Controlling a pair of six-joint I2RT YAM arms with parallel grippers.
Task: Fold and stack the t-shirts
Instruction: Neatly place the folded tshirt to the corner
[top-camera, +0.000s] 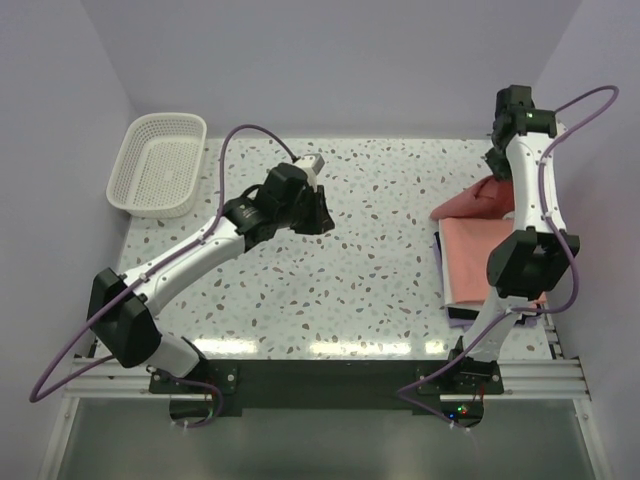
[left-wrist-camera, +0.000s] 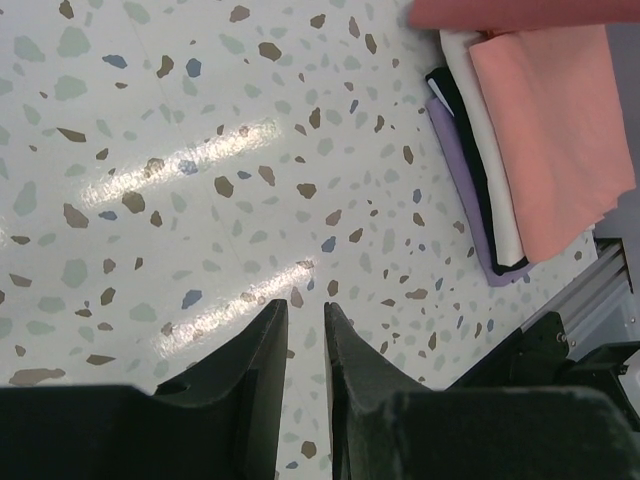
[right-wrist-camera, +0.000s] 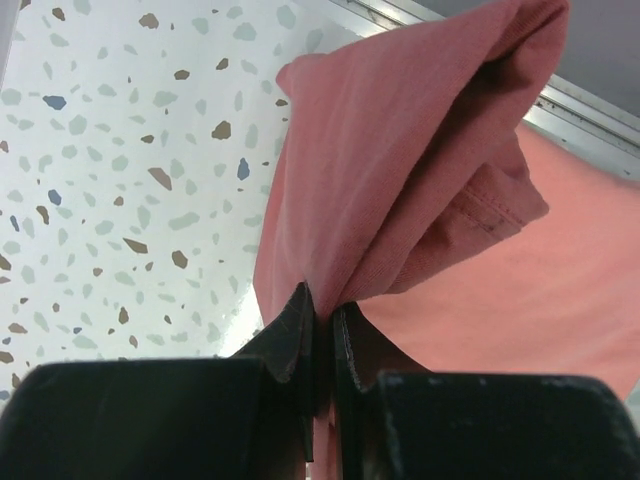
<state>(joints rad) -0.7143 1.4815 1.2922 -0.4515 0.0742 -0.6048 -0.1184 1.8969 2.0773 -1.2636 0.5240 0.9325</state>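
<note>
R end effector (right-wrist-camera: 322, 320) pinches red t-shirt (right-wrist-camera: 400, 170); L end effector (left-wrist-camera: 305, 330) slightly spread over table (left-wrist-camera: 150, 250).

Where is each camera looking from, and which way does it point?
Top camera: above and behind, looking down on the table; the left arm and right arm show.
Left wrist: on the left arm, facing down past the left hand towards the folded salmon shirt.
Right wrist: on the right arm, facing the red shirt pinched in the right hand.
Shared: all three show the salmon shirt.
</note>
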